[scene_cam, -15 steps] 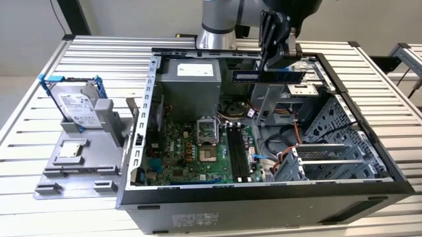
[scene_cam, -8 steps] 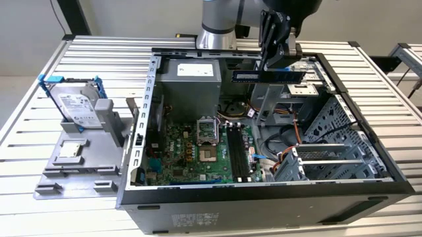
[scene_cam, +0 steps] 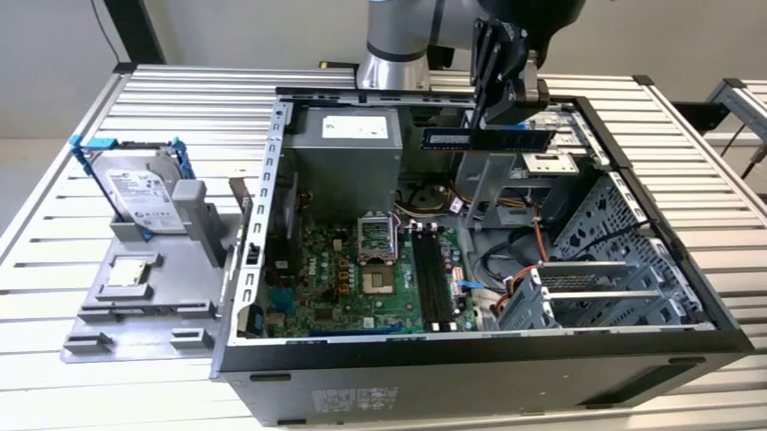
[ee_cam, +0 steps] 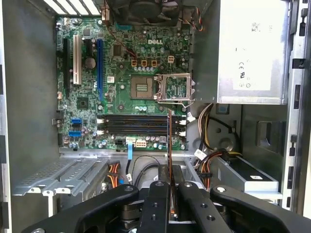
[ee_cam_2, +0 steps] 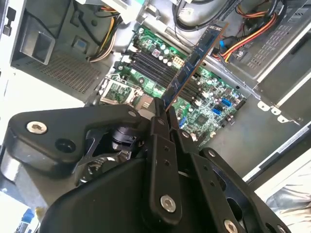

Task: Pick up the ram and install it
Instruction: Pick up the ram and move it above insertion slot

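Both fingers (ee_cam: 156, 208) of my pincer (scene_cam: 504, 126) clamp the ram (scene_cam: 454, 137), high over the open case (scene_cam: 480, 348), well above the memory slots (scene_cam: 432, 269). Its long axis lies level across the exterior view. My fingers hide its middle; the first wrist view catches it edge-on.

surface: slatted metal table (scene_cam: 180, 99) | on it: open computer case (scene_cam: 480, 388), grey parts holder (scene_cam: 180, 301)

Table (scene_cam: 204, 99): ribbed bare-metal slats, satin sheen. Computer case (scene_cam: 480, 377): matt dark near panel, dull grey sheet metal inside. Motherboard (scene_cam: 348, 287): glossy green board. Ram (scene_cam: 486, 137): dark, smooth board. Gripper (scene_cam: 489, 126): matt black. Hard drive (scene_cam: 138, 193): bright metal, white paper label. Holder (scene_cam: 180, 310): matt grey plastic.
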Tool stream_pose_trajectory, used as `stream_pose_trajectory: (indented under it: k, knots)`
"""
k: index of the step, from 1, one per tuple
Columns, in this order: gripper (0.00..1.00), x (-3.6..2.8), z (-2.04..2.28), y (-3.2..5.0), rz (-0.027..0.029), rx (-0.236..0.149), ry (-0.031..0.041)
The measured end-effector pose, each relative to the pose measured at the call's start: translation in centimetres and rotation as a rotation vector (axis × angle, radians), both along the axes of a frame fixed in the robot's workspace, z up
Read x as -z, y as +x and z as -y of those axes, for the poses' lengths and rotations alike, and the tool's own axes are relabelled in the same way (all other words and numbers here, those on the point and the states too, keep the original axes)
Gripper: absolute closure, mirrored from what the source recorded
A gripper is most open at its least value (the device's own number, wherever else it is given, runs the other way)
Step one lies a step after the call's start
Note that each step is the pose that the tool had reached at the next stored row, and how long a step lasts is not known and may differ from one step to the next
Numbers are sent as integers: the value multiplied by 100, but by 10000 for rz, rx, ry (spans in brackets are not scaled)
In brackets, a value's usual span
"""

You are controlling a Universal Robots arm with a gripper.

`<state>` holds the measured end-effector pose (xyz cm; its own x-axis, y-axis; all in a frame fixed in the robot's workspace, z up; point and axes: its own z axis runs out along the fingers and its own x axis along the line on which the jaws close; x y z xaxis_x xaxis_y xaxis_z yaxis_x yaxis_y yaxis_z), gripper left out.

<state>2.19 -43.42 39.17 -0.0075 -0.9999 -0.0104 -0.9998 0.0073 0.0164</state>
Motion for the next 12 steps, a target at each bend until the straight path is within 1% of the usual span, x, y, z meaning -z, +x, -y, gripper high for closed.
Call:
stream_pose_trajectory:
  k: [7,12]
  knots:
    - [100,0,0,0,-1,12,0]
    - [100,0,0,-1,-1,478,1]
